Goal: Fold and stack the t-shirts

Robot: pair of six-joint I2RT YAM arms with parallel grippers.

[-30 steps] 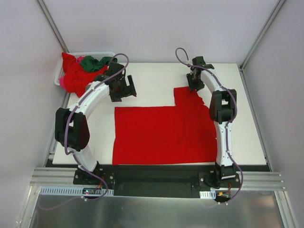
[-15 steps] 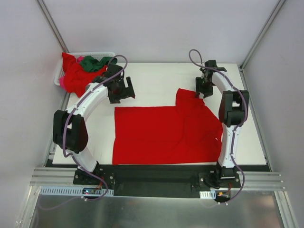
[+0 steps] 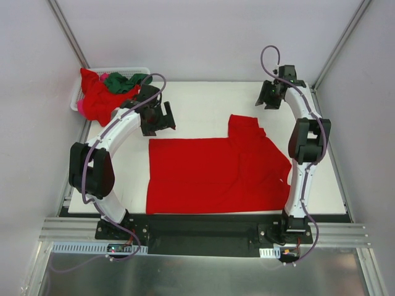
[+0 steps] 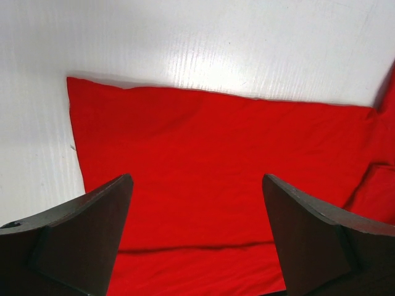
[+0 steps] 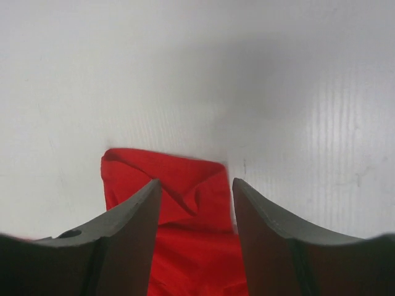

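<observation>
Red t-shirt [image 3: 213, 174] lies spread flat on the white bench [image 3: 203, 102], one sleeve [image 5: 185, 179] poking toward the far right, laid open so its edges can be reached for a fold. Left pincer [image 3: 157, 117] hangs over the shirt's far-left corner, jaws wide apart and empty, apparently lined up for that edge; right pincer [image 3: 271, 95] sits beyond the sleeve, jaws partly apart, gripping nothing. Other red shirts [image 3: 95, 102] and the dark green shirt [image 3: 123, 81] wait heaped in the basket [image 3: 126, 69] off the far-left corner, clear of the folding area.
</observation>
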